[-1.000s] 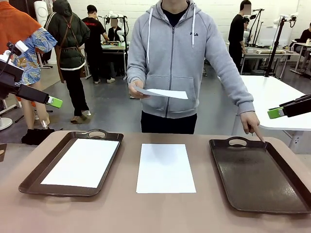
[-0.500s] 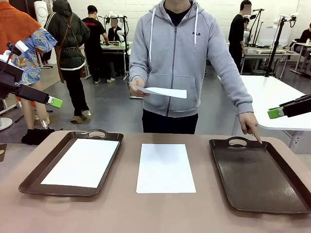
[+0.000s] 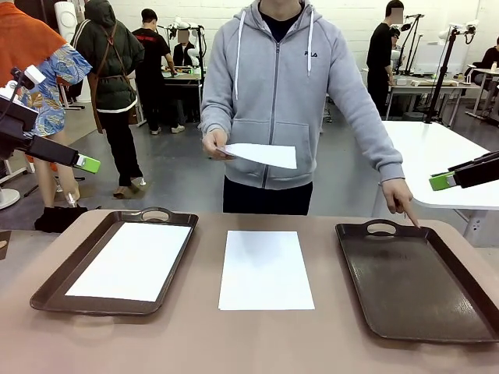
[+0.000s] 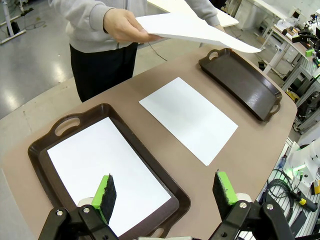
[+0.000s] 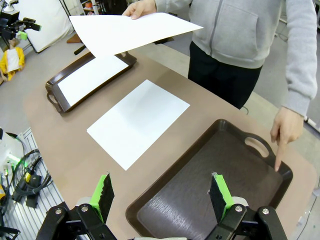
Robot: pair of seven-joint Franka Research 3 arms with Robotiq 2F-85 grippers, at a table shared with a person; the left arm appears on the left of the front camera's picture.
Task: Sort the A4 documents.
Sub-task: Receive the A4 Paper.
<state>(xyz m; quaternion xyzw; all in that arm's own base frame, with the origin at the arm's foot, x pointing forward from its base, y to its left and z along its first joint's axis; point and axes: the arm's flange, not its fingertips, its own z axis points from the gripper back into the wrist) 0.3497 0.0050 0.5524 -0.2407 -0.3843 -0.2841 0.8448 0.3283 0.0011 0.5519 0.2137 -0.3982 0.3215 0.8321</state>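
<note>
Since a person's hand (image 3: 401, 201) points at the empty tray (image 3: 413, 288), the loose sheet (image 3: 265, 269) seems bound there. The left tool (image 4: 165, 190) and right tool (image 5: 162, 192) gape, empty.

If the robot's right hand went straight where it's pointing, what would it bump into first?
Probably the dark brown tray that the person points at, straight ahead of the right hand, though depth is unclear.
</note>
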